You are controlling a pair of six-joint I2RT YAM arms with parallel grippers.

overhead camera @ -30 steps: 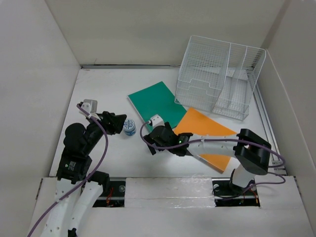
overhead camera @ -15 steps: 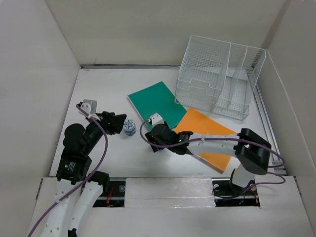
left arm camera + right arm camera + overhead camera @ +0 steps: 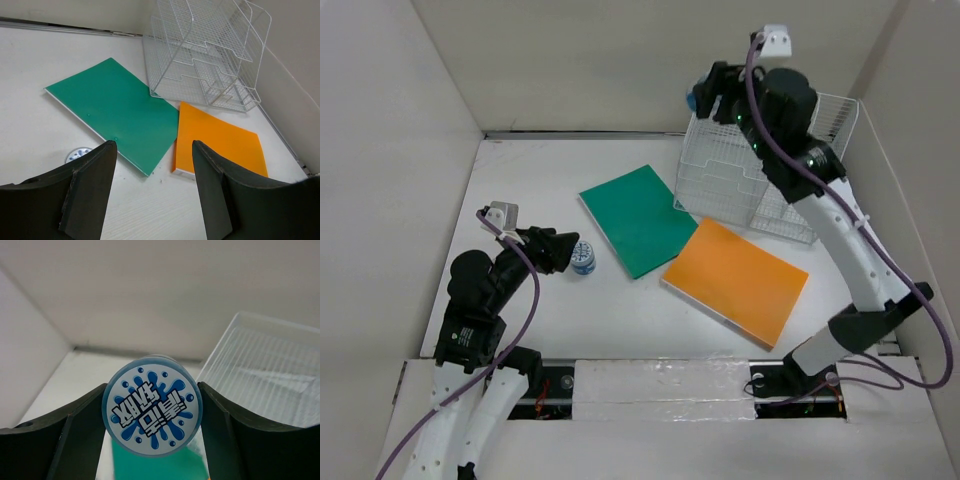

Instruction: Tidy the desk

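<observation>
My right gripper (image 3: 704,97) clamps a round tub (image 3: 152,412) above the wire rack (image 3: 760,175) on the desk (image 3: 535,185) beneath; next I must lower it inside. My left gripper (image 3: 152,186) hangs half-open, empty

Right gripper (image 3: 151,411) clamps a round blue-and-white splash-printed container (image 3: 152,415).
Behind it, a white wire-mesh rack (image 3: 265,372) at right; a green sheet (image 3: 160,469) shows below.

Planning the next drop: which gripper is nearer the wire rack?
Right. The right gripper hovers over a far corner of the wire rack; the left gripper sits across the desk, beyond the green book.
</observation>
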